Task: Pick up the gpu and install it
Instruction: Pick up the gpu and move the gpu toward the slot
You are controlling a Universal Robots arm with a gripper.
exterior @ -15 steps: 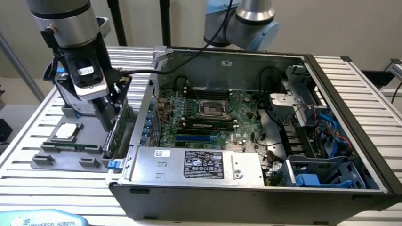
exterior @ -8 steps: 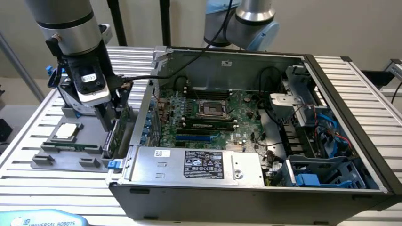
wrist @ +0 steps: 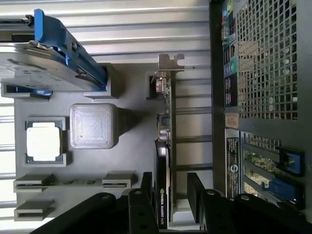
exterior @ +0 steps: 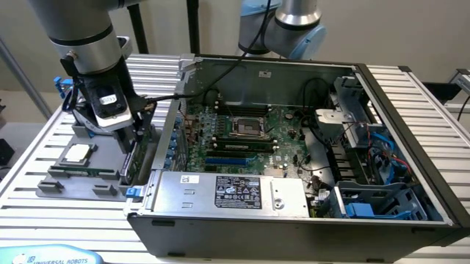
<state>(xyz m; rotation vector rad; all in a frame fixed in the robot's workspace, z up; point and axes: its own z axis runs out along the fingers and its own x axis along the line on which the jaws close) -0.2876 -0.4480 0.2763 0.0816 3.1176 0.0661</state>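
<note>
The gpu (wrist: 166, 146) stands on edge in a slot of the grey parts holder (wrist: 131, 161), beside the computer case's back panel; its black face carries green lettering. In the exterior view the gpu (exterior: 129, 165) sits at the holder's edge closest to the case. My gripper (wrist: 169, 178) hangs straight over it, open, one finger (wrist: 146, 187) on each side of the card and a visible gap on one side. From the exterior view, my gripper (exterior: 131, 144) has come low over the card's top edge.
The holder also carries a processor (wrist: 44, 141), a silver hard drive with blue brackets (wrist: 48, 53) and a narrow memory stick (exterior: 85, 171). The open computer case (exterior: 411, 165) lies to the exterior view's right, with motherboard (exterior: 242, 129) and power supply (exterior: 228, 192). A second arm (exterior: 294, 25) stands behind.
</note>
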